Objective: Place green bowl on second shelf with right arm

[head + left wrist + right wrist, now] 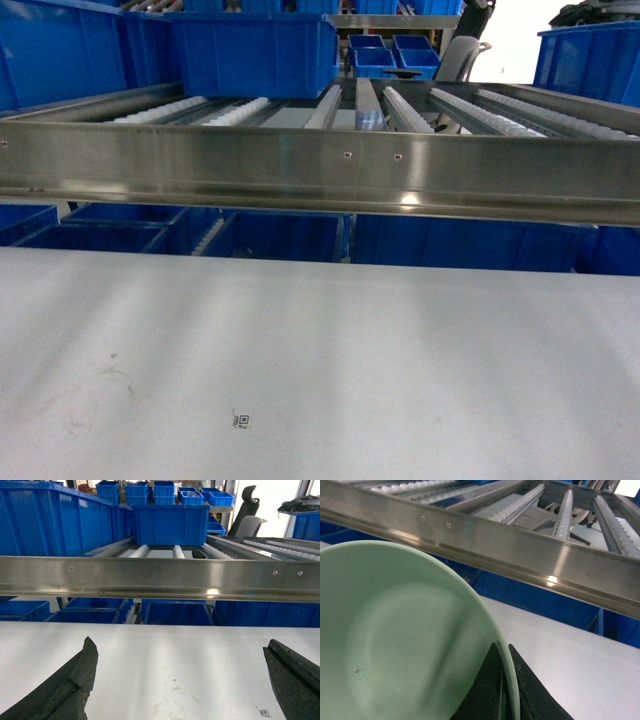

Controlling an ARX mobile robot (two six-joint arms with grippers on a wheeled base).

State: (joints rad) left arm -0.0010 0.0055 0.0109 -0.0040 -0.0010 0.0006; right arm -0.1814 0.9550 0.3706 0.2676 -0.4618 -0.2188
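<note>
Right wrist view: the green bowl (395,645) fills the lower left of the frame, its rim pinched between the right gripper's (504,690) black fingers (530,695), one inside the wall and one outside. The bowl is held over the white surface (570,655), near the steel front rail (520,545) of the roller shelf (565,510). In the left wrist view the left gripper's (180,680) fingers (65,685) are spread wide over the surface with nothing between them. Blue crates (170,522) sit on the rollers.
</note>
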